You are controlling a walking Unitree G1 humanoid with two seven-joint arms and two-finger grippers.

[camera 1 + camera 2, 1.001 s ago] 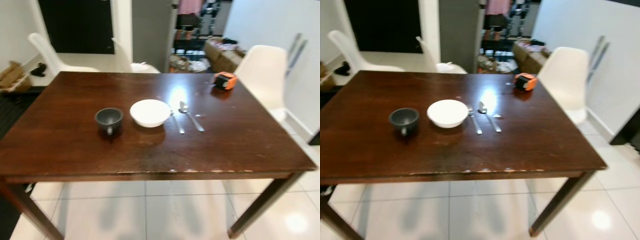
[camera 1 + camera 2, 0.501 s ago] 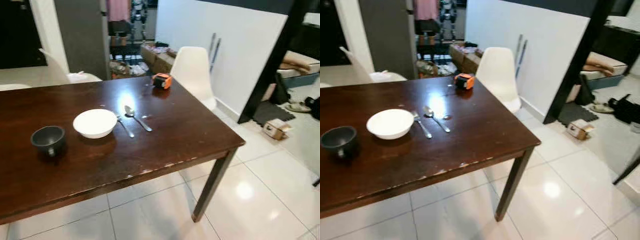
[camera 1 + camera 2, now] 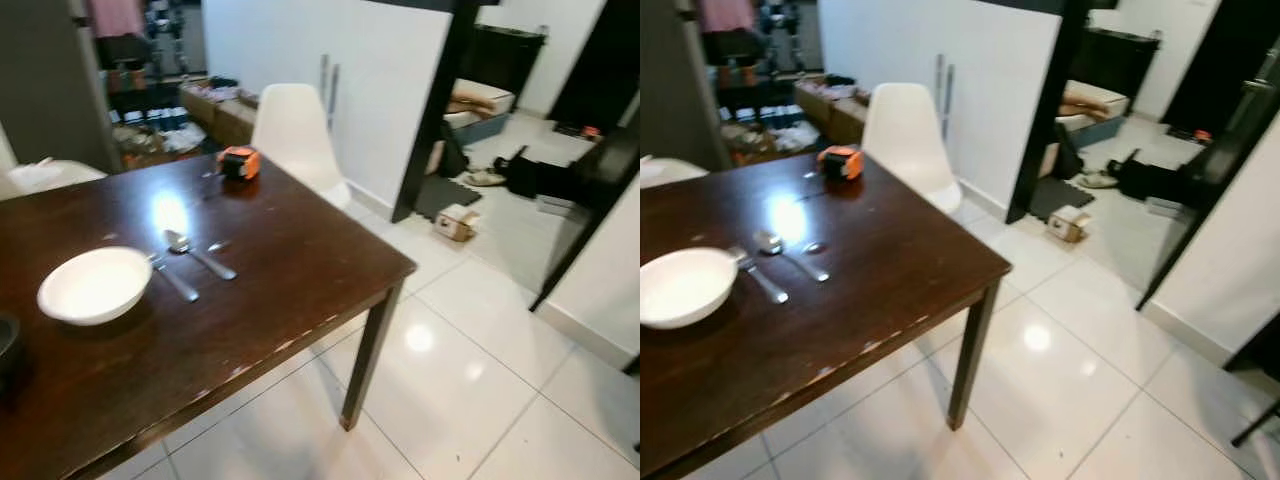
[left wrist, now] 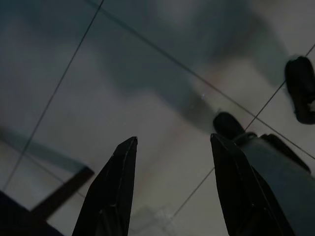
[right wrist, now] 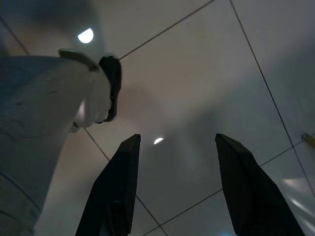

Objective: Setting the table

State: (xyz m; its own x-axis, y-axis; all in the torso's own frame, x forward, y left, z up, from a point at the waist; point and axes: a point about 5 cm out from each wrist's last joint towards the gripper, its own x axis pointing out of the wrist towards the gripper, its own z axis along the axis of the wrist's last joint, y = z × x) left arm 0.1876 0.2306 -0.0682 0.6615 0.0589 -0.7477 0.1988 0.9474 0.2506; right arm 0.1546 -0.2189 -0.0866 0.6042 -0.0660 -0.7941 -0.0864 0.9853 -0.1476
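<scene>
A white bowl (image 3: 93, 285) sits on the dark wooden table (image 3: 290, 270), with a fork (image 3: 176, 281) and a spoon (image 3: 198, 255) laid just to its right. The rim of a dark cup (image 3: 5, 340) shows at the left edge of the left eye view. Both arms hang idle beside my legs. The left gripper (image 4: 172, 147) is open over the tiled floor, nothing between its fingers. My right gripper (image 5: 177, 145) is likewise open above the tiles and holds nothing.
An orange tape measure (image 3: 238, 162) lies near the table's far right corner. A white chair (image 3: 293, 135) stands behind that corner. To the right spreads glossy white tile floor (image 3: 480, 340), with a dark pillar (image 3: 430, 110), a small box (image 3: 457, 221) and bags beyond.
The camera has swung to the right: table and dishes slid left in view, the cup is nearly out of frame, and more open floor shows on the right. Nothing on the table moved.
</scene>
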